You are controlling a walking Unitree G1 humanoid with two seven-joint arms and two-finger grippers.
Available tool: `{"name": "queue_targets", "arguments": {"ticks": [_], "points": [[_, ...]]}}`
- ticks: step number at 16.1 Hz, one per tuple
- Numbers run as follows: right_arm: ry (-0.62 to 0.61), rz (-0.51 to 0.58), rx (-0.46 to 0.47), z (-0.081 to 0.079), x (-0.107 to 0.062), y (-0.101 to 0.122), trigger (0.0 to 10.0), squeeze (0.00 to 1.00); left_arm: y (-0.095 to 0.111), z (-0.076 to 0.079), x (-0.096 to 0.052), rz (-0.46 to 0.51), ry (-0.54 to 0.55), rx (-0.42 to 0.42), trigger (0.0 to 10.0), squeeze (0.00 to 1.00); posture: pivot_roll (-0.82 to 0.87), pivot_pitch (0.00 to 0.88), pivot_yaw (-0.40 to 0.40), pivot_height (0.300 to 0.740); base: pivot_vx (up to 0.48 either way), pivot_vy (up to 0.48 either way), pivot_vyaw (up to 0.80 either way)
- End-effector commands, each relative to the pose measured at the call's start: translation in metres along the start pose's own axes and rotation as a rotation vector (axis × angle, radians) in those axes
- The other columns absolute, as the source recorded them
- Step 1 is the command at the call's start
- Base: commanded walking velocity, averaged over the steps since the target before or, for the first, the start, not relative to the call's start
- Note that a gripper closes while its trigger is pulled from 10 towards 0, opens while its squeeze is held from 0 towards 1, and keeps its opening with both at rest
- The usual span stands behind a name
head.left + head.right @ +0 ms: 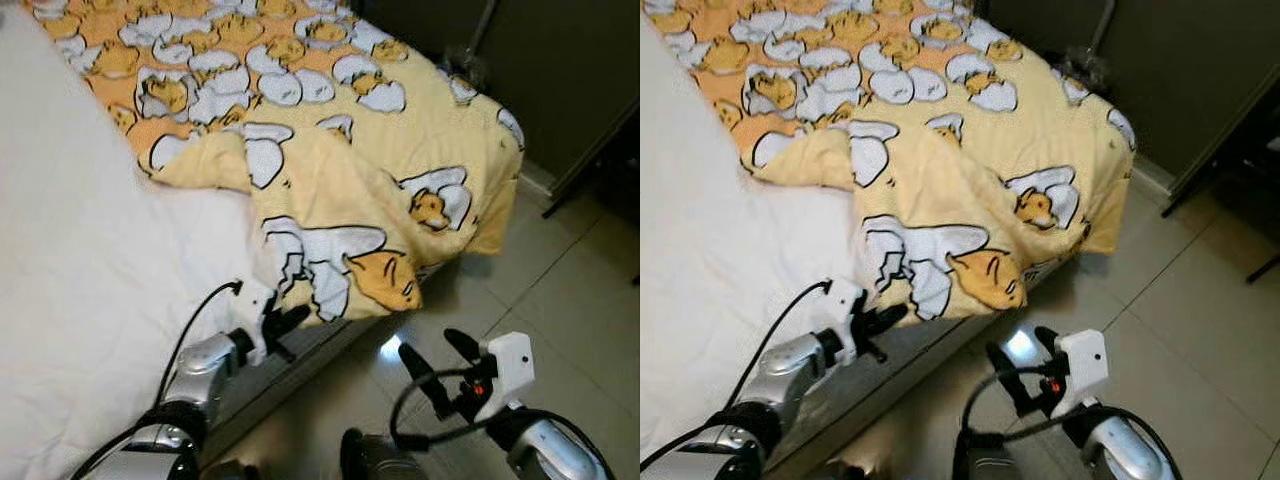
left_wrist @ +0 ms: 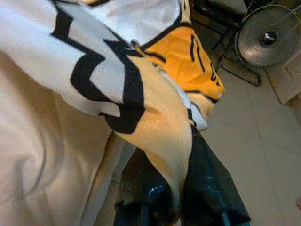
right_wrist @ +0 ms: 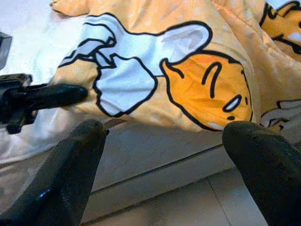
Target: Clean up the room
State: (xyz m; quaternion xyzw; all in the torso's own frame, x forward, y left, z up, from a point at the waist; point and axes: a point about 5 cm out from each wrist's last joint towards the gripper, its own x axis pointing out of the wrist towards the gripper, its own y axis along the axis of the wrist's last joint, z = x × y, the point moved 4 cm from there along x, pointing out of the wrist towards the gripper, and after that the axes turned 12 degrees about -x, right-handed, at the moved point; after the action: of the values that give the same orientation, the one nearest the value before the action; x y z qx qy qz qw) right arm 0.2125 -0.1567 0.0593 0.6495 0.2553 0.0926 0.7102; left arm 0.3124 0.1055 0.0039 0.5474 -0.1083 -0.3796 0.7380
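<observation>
The bed runs out of view at the top and left, its white sheet partly hidden under the yellow blanket, which hangs over the near edge. The left gripper reaches to that edge, jaws pinching the blanket's hem. The right gripper hovers over the floor, jaws spread apart.

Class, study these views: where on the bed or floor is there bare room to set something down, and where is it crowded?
Free: the white sheet, bordered by the yellow egg-print quilt, and the pale tiled floor between the bed corner and the dark cabinet. Crowded: the bed edge, where the left tool pinches the quilt and the right tool waits open.
</observation>
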Motion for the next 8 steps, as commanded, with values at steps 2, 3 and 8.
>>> {"name": "queue_targets", "arguments": {"ticks": [2,3,8], "points": [[0.072,0.012,-0.006,-0.004,-0.004,0.009,10.0,0.01,-0.012,0.007,-0.002,-0.035,-0.038,0.014,0.0,0.0,-0.17,0.099,-0.027,0.74,0.0,-0.472,0.0],[0.076,0.013,-0.007,-0.004,-0.004,0.009,10.0,0.01,-0.016,0.008,-0.004,-0.046,-0.043,0.017,0.0,0.0,-0.17,0.097,-0.027,0.74,0.0,-0.472,0.0],[0.071,0.032,0.019,0.002,-0.002,0.015,10.0,0.0,-0.028,0.006,-0.014,-0.074,-0.042,0.018,0.0,0.0,-0.16,0.087,-0.026,0.74,0.0,-0.472,0.0]]}}
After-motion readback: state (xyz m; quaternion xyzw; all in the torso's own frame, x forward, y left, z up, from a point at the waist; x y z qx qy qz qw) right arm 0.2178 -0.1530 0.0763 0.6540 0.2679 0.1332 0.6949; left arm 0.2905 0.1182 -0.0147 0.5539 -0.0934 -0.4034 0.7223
